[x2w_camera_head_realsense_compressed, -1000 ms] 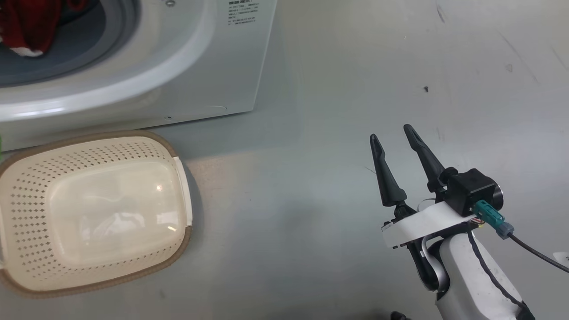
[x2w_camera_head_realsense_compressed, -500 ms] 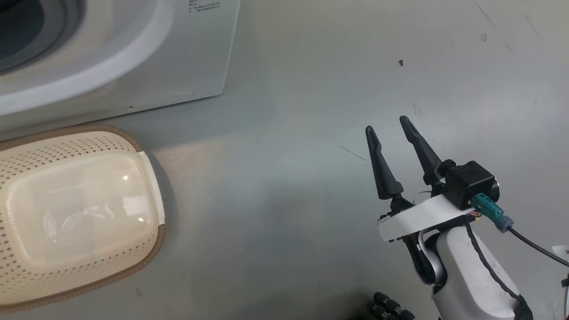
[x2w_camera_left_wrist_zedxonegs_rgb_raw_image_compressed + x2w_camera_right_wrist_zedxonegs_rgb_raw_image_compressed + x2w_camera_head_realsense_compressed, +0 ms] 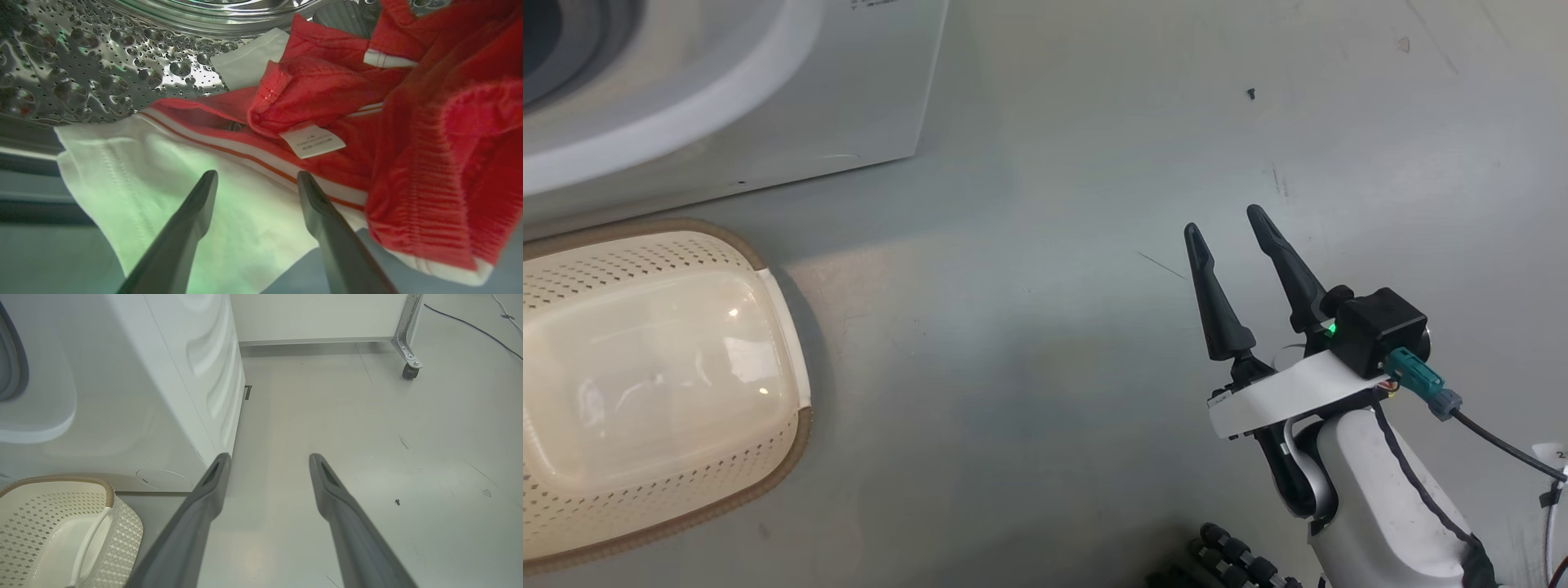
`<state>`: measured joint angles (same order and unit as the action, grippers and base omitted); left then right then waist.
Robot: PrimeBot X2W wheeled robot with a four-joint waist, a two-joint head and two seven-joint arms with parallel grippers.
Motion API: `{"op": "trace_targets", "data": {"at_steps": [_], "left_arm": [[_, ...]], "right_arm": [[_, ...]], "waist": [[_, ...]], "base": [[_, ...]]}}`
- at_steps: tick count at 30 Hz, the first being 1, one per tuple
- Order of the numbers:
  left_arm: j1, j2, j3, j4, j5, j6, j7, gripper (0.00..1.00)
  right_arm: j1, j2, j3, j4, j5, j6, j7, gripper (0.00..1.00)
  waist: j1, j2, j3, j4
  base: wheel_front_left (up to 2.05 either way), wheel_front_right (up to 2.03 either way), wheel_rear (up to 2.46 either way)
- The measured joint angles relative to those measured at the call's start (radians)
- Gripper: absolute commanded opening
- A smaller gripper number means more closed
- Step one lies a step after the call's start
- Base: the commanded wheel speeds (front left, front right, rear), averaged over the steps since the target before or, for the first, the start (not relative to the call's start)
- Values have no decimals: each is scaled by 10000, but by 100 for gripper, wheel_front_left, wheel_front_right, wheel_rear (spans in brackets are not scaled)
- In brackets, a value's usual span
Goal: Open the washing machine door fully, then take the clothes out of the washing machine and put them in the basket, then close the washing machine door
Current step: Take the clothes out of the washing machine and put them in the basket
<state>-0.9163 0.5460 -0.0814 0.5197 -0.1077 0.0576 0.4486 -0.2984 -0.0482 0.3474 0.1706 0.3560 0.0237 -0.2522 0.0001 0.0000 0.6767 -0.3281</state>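
In the left wrist view my left gripper is open inside the steel drum, its fingers just above the clothes. A white cloth piece lies under the fingertips. Red garments with white stripe trim and a small label are bunched to the right. The washing machine stands at the top left of the head view, and the cream basket sits empty on the floor in front of it. My right gripper hovers open over bare floor, well right of the basket and the washing machine. The washing machine door is out of view.
Grey floor spreads between the basket and my right arm. A white panel on a castor stands behind the machine, with a cable lying on the floor beside it. A dark ribbed part shows at the bottom edge of the head view.
The head camera has turned, so the machine and basket slid left and up and the drum opening with the red clothes left the picture. My right gripper stays open in about the same spot.
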Motion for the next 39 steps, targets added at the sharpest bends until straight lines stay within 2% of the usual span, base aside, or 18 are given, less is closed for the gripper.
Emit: {"op": "trace_targets", "data": {"at_steps": [14, 31, 32, 34, 35, 39], "left_arm": [[-723, -6, 123, 838, 36, 178, 360, 100], [-1304, -284, 441, 1572, -313, 299, 619, 100], [-1316, -299, 441, 1615, -328, 299, 621, 81], [-1349, -330, 437, 1687, -328, 299, 621, 5], [-1359, -357, 428, 1722, -328, 299, 621, 0], [-1393, -499, 353, 1843, -328, 293, 621, 0]], "right_arm": [[-58, 6, 286, -40, 75, -90, 0, 100], [-215, 6, 370, -42, 75, -190, 0, 100], [-215, 6, 374, -40, 75, -190, 0, 100], [-216, 6, 380, -38, 75, -192, 0, 100], [-217, 6, 387, -36, 75, -192, 0, 100], [-217, 4, 403, -29, 75, -263, 0, 100]], "waist": [[0, 0, 205, -71], [0, 0, 257, -35], [0, 0, 251, -29], [0, 0, 238, -16], [0, 0, 230, -10], [0, 0, 189, 12]], "base": [[0, 0, 0], [0, 0, 0], [0, 0, 0], [0, 0, 0], [0, 0, 0], [0, 0, 0]]}}
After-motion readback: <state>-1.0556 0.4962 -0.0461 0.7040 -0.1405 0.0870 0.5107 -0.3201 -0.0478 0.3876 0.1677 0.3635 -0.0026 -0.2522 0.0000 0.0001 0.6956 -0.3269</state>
